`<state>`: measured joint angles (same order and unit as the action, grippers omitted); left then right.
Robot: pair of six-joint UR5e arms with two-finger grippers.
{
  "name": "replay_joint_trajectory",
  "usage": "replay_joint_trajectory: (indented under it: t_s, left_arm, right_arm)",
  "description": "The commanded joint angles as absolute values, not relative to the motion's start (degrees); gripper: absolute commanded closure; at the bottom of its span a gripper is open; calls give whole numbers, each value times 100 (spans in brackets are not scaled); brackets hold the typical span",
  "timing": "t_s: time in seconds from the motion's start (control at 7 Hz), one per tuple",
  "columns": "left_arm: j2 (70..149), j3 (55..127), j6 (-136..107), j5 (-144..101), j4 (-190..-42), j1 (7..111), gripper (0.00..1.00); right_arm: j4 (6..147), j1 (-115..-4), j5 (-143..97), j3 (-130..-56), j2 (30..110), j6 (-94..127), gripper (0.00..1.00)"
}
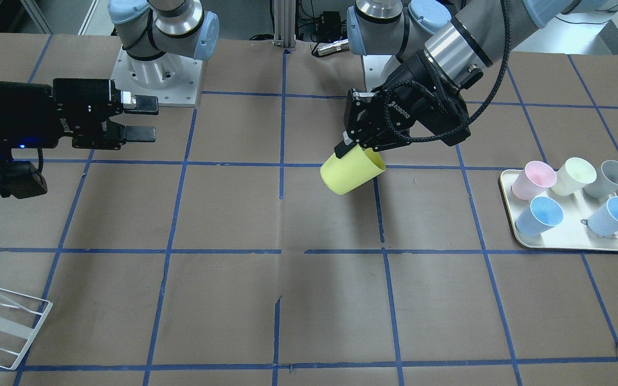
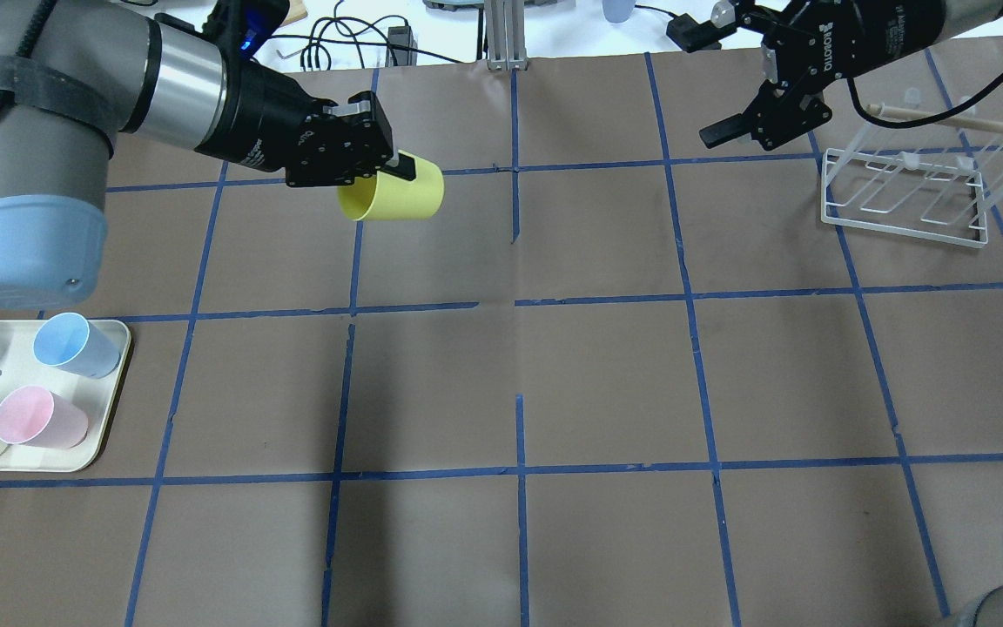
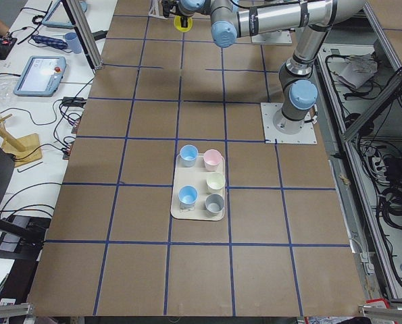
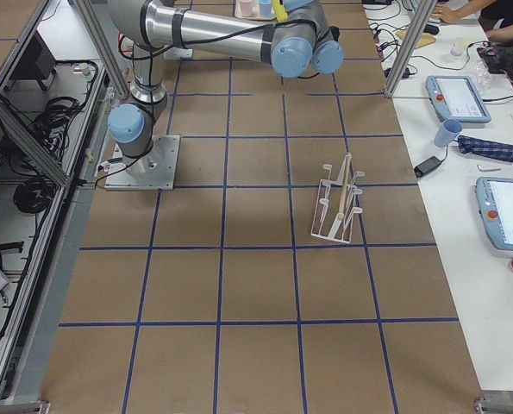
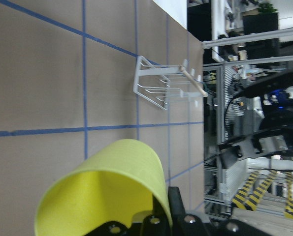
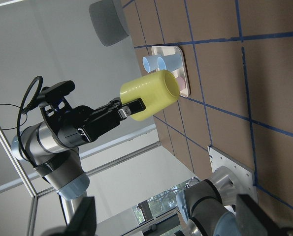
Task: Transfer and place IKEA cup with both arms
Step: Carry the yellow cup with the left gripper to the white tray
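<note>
The lime-yellow IKEA cup hangs on its side above the table's middle back, held by its rim. My left gripper is shut on it, with one finger on the outside wall and the other hidden inside. The overhead view shows the cup and left gripper left of centre. The cup fills the bottom of the left wrist view. It also shows in the right wrist view. My right gripper is open and empty, well apart from the cup, its fingers pointing toward it. It sits at the far right in the overhead view.
A cream tray at my left holds blue, pink, grey and pale cream cups. A white wire rack with a wooden rod stands at my far right, close to the right gripper. Blue tape lines grid the brown table.
</note>
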<state>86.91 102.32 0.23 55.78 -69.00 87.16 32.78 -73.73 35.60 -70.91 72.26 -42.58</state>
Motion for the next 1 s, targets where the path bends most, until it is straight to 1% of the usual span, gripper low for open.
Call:
replay_joint_trajectory:
  t_s: [0.0,0.29,0.43,0.71,0.86]
  left_arm:
    - [8421,10222,947,7175,-7513,8693,100]
    - [8315,10204,1963,8196,-7995,8361,100]
    - [8314,10204,2865,8566,-8189,7906,100]
    - [8550,10213,5035,8937,-8157,6625,100]
    - [8787,10195,5906,9104,-8113,6218,100]
  right_arm:
    - [4327,-7365,4373,-7145,7434,-3397,0]
    - [5331,-7409,5837,-7146,7715,-2413,0]
    - [5709,-7418,6462,-7198,7856,-2295,3]
    - [6579,-7540,7276,-7574,8190,-1709,0]
    - [7244,-7837,7852,-7872,8270,-1348,0]
